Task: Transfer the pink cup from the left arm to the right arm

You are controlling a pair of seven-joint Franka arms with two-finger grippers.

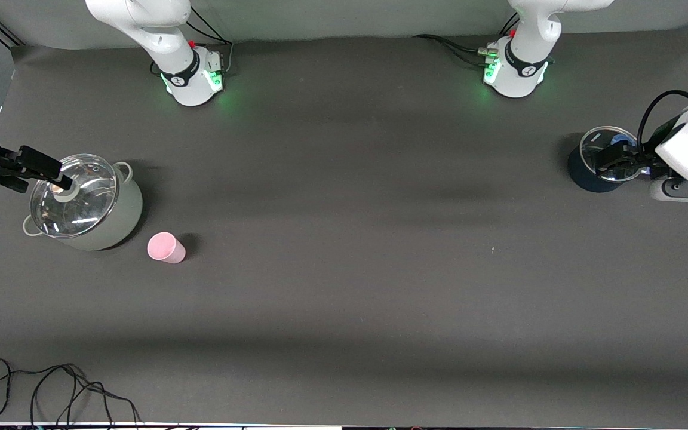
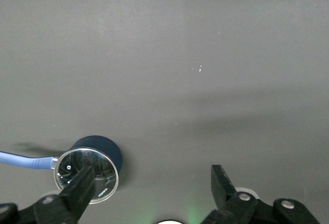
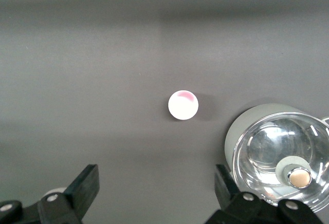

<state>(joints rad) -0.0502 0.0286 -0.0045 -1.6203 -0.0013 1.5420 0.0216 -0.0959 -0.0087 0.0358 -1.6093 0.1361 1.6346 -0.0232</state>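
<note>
The pink cup stands alone on the dark table, toward the right arm's end and a little nearer the front camera than a pale pot. From above in the right wrist view the pink cup shows as a small pale round shape with nothing touching it. My right gripper hangs open and empty over the pale pot's glass lid, away from the cup. At the left arm's end, my left gripper hangs open and empty over a dark blue pot.
The pale pot carries a glass lid with a knob. The dark blue pot also has a glass lid. Loose black cables lie by the table's front edge.
</note>
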